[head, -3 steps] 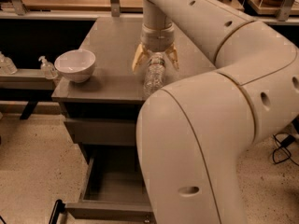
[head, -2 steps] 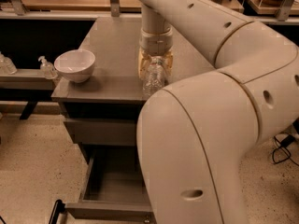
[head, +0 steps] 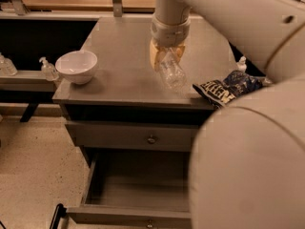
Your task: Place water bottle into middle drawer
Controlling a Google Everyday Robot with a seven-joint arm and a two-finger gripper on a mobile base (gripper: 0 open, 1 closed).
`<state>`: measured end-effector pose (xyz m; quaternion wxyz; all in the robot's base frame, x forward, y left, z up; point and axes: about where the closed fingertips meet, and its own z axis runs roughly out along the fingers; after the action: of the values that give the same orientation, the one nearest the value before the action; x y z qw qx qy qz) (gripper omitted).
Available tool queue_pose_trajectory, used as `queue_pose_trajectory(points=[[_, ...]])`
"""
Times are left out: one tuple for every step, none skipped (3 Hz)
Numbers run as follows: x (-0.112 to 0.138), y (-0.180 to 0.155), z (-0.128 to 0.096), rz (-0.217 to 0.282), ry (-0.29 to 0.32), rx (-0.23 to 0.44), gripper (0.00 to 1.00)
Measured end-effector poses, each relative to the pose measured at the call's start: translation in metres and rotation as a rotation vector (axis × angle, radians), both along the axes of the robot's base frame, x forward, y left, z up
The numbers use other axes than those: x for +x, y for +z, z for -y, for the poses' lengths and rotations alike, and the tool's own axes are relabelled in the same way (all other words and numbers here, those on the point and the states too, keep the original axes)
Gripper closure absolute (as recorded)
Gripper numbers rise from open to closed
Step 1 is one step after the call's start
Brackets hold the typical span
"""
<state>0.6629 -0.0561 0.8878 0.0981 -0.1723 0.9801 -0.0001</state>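
— While the arm (head: 248, 166) fills the right side, how much can you really see?

— Less than I'd like. It covers the right end of the cabinet top (head: 124, 75) and the right part of the open drawer (head: 138, 190) at the bottom. That drawer's front runs off the lower edge, so its knob (head: 150, 223) shows only in part.

— And the gripper?

— The gripper (head: 167, 61) hangs over the middle of the cabinet top, its tan fingers (head: 155, 56) clamped on the water bottle (head: 172, 73). It grips the bottle near one end, which is hidden between the fingers, as are the cap and label. The clear body sticks out below, tilted toward the lower right. I can't tell whether the bottle clears the cabinet top.

— Counts?

— One water bottle. One white bowl (head: 76, 66) at the top's left end. One dark snack bag (head: 226, 87) at the right, partly behind the arm. Three pump bottles: one (head: 47, 69) left of the bowl, one (head: 6, 66) by the left border, one (head: 242, 63) behind the bag. Two drawers: the open one, bare inside where it shows, and a closed one (head: 119, 136) above it with its own knob (head: 151, 139)
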Motion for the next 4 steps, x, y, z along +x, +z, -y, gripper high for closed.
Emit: queue_pose_trajectory(points=[[-0.019, 0.038, -0.001, 0.18, 0.223, -0.009, 1.0], [-0.05, 0.032, -0.013, 0.275, 0.425, 0.063, 1.0], [-0.047, 0.02, -0.031, 0.362, 0.513, 0.246, 1.0], [-0.014, 0.024, -0.047, 0.467, 0.56, 0.509, 1.0]])
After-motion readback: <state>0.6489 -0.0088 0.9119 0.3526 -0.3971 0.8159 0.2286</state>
